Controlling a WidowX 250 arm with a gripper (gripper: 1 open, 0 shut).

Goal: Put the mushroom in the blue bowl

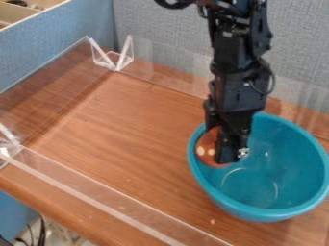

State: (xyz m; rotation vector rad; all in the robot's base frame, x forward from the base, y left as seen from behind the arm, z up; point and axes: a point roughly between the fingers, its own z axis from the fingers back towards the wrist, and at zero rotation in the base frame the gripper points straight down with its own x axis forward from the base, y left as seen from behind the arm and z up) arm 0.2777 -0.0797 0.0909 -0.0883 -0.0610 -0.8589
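Note:
The blue bowl (pixel 286 183) sits on the right of the wooden table. My gripper (pixel 221 154) hangs straight down from the black arm and reaches into the bowl's left side, just inside the rim. It is shut on the mushroom (pixel 206 151), whose orange-brown cap shows on the left of the fingers, close to the bowl's left wall. The stem is hidden behind the fingers.
Low clear acrylic walls (pixel 77 183) border the wooden table (pixel 115 125) at the front and left, with a clear bracket (pixel 115 53) at the back. A blue partition (pixel 52 48) and a cardboard box (pixel 33 14) stand at the upper left.

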